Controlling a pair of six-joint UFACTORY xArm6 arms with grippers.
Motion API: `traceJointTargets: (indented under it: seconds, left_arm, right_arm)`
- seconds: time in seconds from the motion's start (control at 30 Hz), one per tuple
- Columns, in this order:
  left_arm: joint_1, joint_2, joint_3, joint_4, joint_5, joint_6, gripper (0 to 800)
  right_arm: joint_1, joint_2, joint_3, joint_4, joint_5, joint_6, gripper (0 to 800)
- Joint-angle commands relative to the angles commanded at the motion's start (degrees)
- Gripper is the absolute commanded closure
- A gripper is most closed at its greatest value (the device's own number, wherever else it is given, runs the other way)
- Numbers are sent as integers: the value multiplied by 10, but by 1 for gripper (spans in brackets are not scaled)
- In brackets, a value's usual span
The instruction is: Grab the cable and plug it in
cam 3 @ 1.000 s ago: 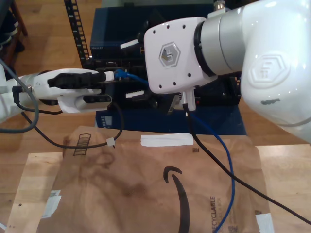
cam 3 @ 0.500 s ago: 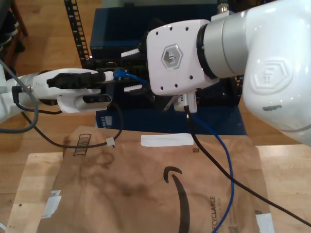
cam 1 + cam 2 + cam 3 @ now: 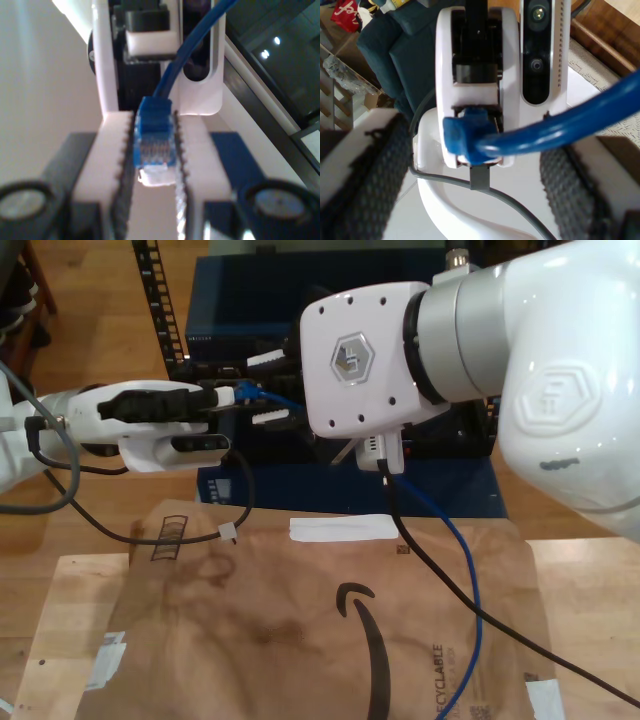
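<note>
My second gripper (image 3: 268, 390) crowds the cable (image 3: 262, 394) plug's path.

Cable (image 3: 463, 570) runs from my first gripper (image 3: 228, 397) (at the exterior view's left) behind my second gripper (image 3: 275, 390), down onto the paper-covered surface (image 3: 300, 640).

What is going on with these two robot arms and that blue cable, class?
My first gripper is shut on the plug at the end of the blue cable, pinching it between its fingers. My second gripper faces it from close by with its fingers spread apart, one on each side of the cable but not clamping it. The rest of the cable hangs down across the brown paper on the table. Behind the arms sits a dark blue rack; the plug is not in any socket yet.
</note>
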Motion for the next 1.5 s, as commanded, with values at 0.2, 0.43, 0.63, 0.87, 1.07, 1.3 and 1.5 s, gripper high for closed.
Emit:
traceJointTargets:
  seconds: [0.2, 0.43, 0.63, 0.87, 1.07, 1.3, 1.5]
  left_arm:
    - [0, 0, 0, 1, -1, 0, 770]
    - [1, 0, -1, 1, -2, 4, 770]
    - [0, 0, 0, 0, -2, 4, 769]
    - [0, -1, -1, 1, -2, 4, 769]
    - [-1, 0, -1, 1, -2, 4, 769]
    - [0, -1, 0, 1, -4, 19, 131]
    - [2, -12, -6, 1, -7, 18, 5]
  right_arm:
    - [0, 0, 0, 0, -2, 0, 528]
    - [1, 4, 0, 0, -2, 0, 565]
    - [2, 4, -1, 0, -2, 0, 584]
    - [2, 4, -2, 1, -2, 1, 595]
    - [2, 4, -2, 1, -3, 1, 652]
    - [1, 4, -2, 3, -4, 3, 756]
    - [2, 4, -1, 4, -4, 4, 766]
